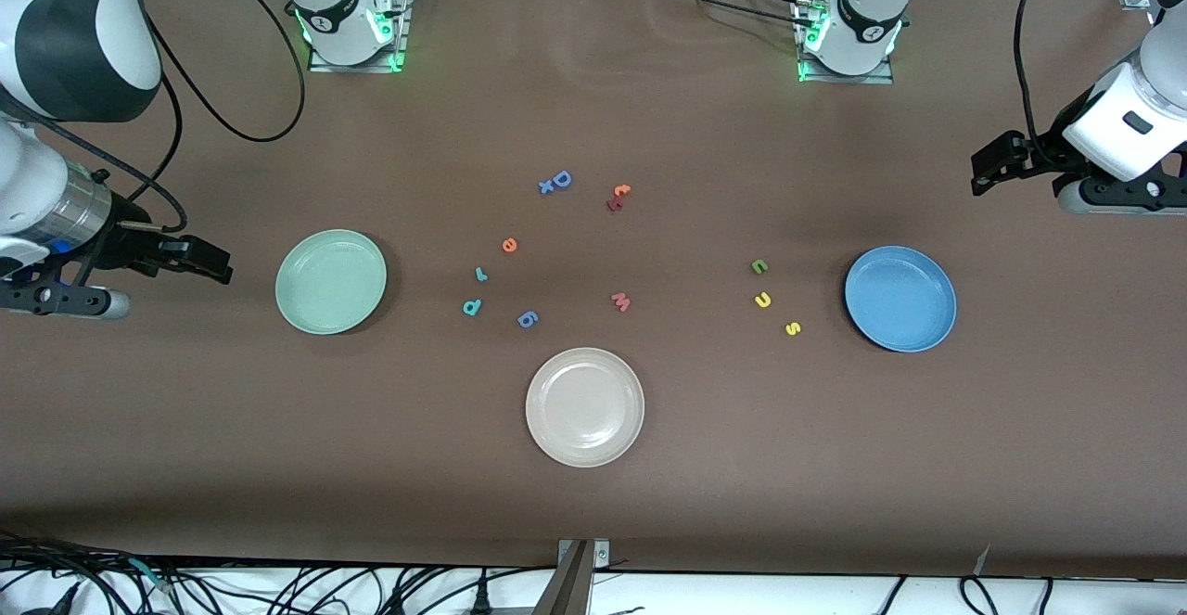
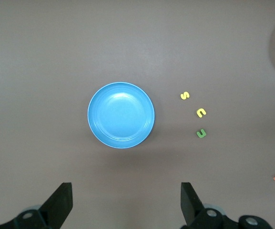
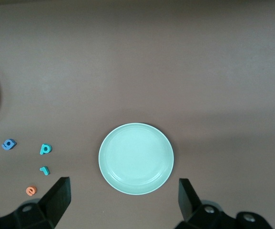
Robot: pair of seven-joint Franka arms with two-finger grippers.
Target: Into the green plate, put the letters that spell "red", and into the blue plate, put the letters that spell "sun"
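- Left hand [image 1: 992,170], right hand [image 1: 199,258]: spread, empty, hanging at the surface ends.
- Teal "d" [image 1: 472,306], "r" [image 1: 480,274], orange "e" [image 1: 509,245]: beside green plate [image 1: 331,281]; blue "g" [image 1: 528,319] nearby, mis-pick likely.
- Yellow "s" [image 1: 792,327], "u" [image 1: 762,300], olive "n" [image 1: 759,266]: beside blue plate [image 1: 899,298]; tiny foam, may slip.

The green plate [image 1: 331,281] is round, pale mint, with a raised rim, sitting flat toward the right arm's end of the table with nothing in it. Between it and the table's middle lie three tiny foam letters, apart from each other: an orange "e" [image 1: 509,245] farthest from the front camera, a teal "r" [image 1: 480,274] below it, and a teal "d" [image 1: 472,306] nearest. The blue plate [image 1: 899,298], same size, medium blue and equally bare, sits toward the left arm's end. Just beside it lie an olive-green "n" [image 1: 759,266], a yellow "u" [image 1: 762,300] and a yellow "s" [image 1: 792,328], each nearer the camera in turn.
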